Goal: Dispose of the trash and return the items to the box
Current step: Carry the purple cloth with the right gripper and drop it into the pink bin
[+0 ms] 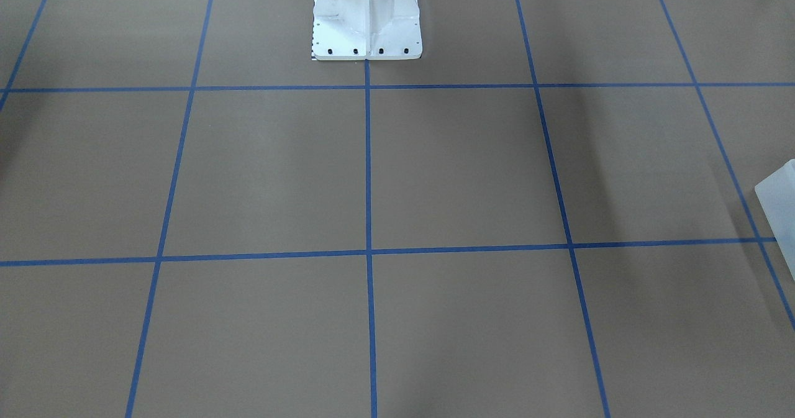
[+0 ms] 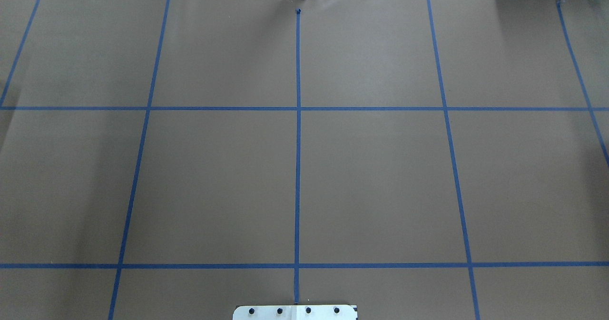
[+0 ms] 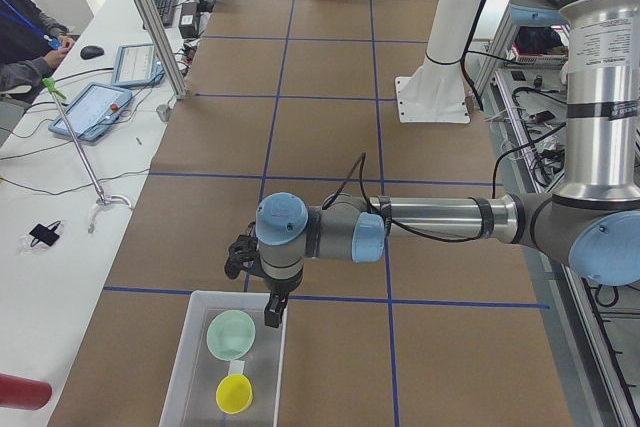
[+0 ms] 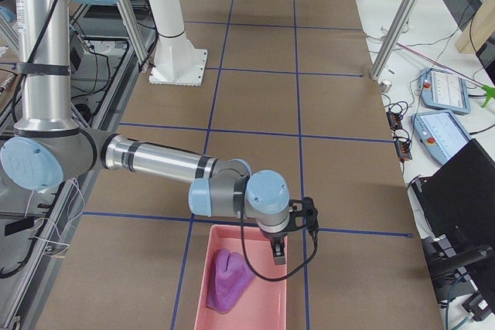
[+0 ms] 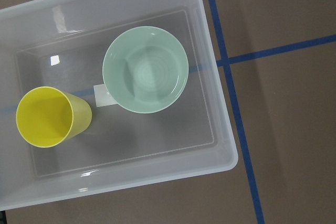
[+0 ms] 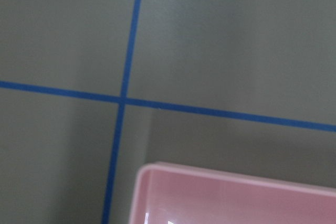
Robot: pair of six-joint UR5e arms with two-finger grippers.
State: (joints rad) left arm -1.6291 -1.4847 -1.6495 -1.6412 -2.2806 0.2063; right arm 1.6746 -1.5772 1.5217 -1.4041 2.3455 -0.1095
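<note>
A clear plastic box (image 5: 220,129) holds a pale green bowl (image 5: 145,69) and a yellow cup (image 5: 50,116), both upright. In the exterior left view my left gripper (image 3: 272,312) hangs over the box's (image 3: 190,347) far right rim, above the bowl (image 3: 231,334). In the exterior right view my right gripper (image 4: 277,251) hangs over the far end of a pink bin (image 4: 267,307) that holds a crumpled purple cloth (image 4: 228,280). The bin's corner shows in the right wrist view (image 6: 210,192). I cannot tell whether either gripper is open or shut.
The white robot pedestal (image 1: 366,17) stands at the table's middle back edge. A corner of the clear box (image 1: 779,213) shows at the front-facing view's right edge. Side tables hold tablets (image 3: 90,107) and a laptop (image 4: 464,183). A red cylinder (image 3: 20,392) lies beside the table.
</note>
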